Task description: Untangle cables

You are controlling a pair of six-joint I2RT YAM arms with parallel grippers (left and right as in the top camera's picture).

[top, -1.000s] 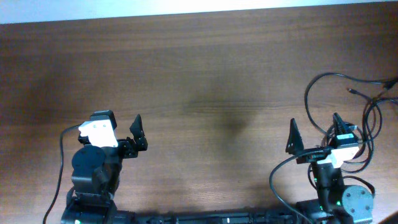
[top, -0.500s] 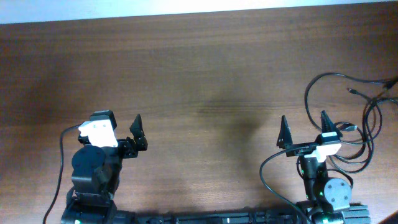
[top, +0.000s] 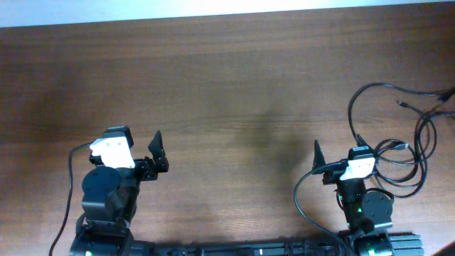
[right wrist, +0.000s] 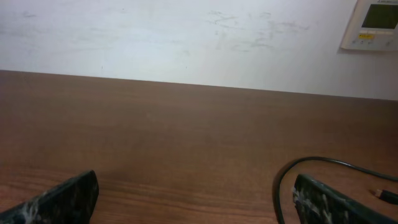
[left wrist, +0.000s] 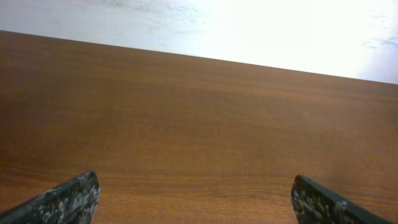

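The cables [top: 387, 86] are thin black cords lying in overlapping loops at the table's far right, with a small plug end [top: 403, 104] among them. My right gripper [top: 335, 151] is open and empty, just left of the loops. In the right wrist view one cable [right wrist: 311, 159] arcs in front of the right finger [right wrist: 323, 199], and a plug tip [right wrist: 380, 193] shows at the lower right. Nothing lies between the jaws of my right gripper [right wrist: 193, 202]. My left gripper [top: 136, 146] is open and empty at the near left, far from the cables. Its wrist view [left wrist: 196, 205] shows only bare wood and the white wall.
The brown wooden table [top: 227, 85] ends at a white wall at the back. A wall control panel [right wrist: 376, 23] hangs at the upper right. Thicker black wires run from the left arm's base [top: 70, 178] and the right arm's base [top: 298, 199].
My right gripper has moved left and slightly toward the near edge, away from the cable loops, still open. The left arm and the cables have not moved.
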